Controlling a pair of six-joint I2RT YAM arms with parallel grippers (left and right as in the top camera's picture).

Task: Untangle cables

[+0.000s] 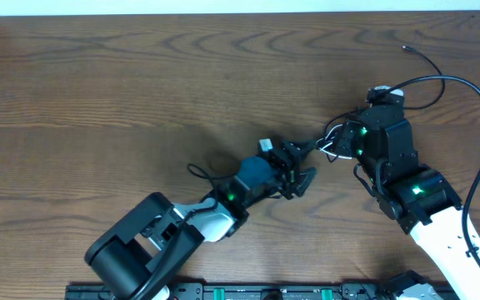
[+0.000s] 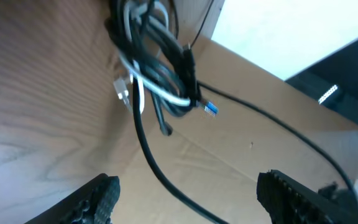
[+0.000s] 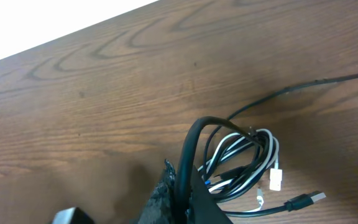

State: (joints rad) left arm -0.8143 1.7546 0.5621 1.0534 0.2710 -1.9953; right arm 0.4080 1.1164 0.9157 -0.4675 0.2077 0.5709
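Where thin cables [image 3: 241, 152] coil, woodgrain [image 3: 104, 93] swirls.

Overhead: high above, looking straight down on my bench [image 1: 140, 83]. Left and right wrist: close, low, aimed past my jaws; all three share the cable bundle [image 3: 244, 152].
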